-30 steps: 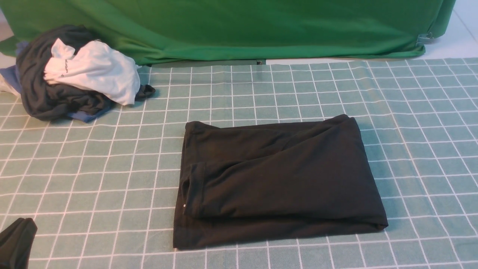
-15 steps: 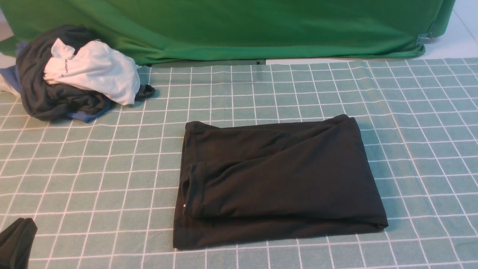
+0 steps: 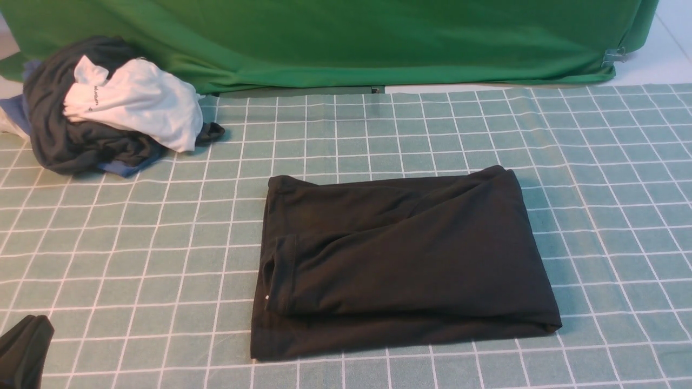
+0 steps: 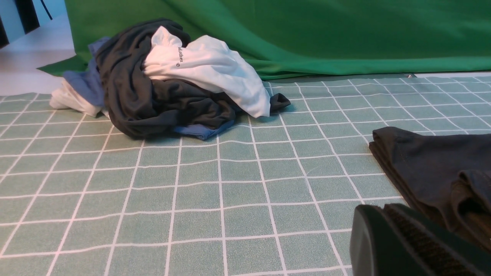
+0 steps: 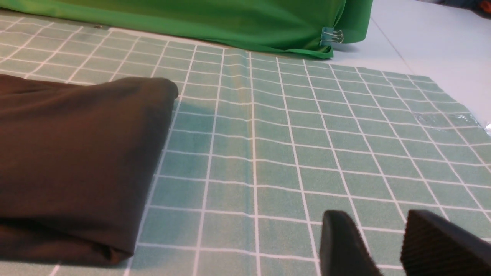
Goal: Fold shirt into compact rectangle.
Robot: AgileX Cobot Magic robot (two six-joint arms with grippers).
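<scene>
The shirt (image 3: 400,265) lies folded into a rough rectangle at the centre of the front view, a little right of the middle, flat on the surface (image 3: 135,259) with its green, white-gridded cloth. Only plain black fabric shows. An upper layer sits on a slightly wider lower layer that sticks out along the near edge, and a hemmed sleeve end shows at the left side of the fold. Its right edge is a rounded fold, seen close in the right wrist view (image 5: 76,161); the left wrist view catches its left end as stacked layers (image 4: 433,168).

Neither gripper touches the shirt. The left gripper (image 3: 21,351) shows only as a dark shape in the lower left corner of the front view, and in its own wrist view both ribbed fingers show, shut together. The right gripper (image 5: 387,249) has its two fingers parted with bare cloth between them, holding nothing, well off to the right of the shirt.

In the upper left of the front view, well apart from the shirt, sits a bundle of clothes (image 3: 81,140), dark grey and blue, with a white garment (image 3: 146,108) on top. A green backdrop (image 3: 346,38) runs along the far edge. No containers show.
</scene>
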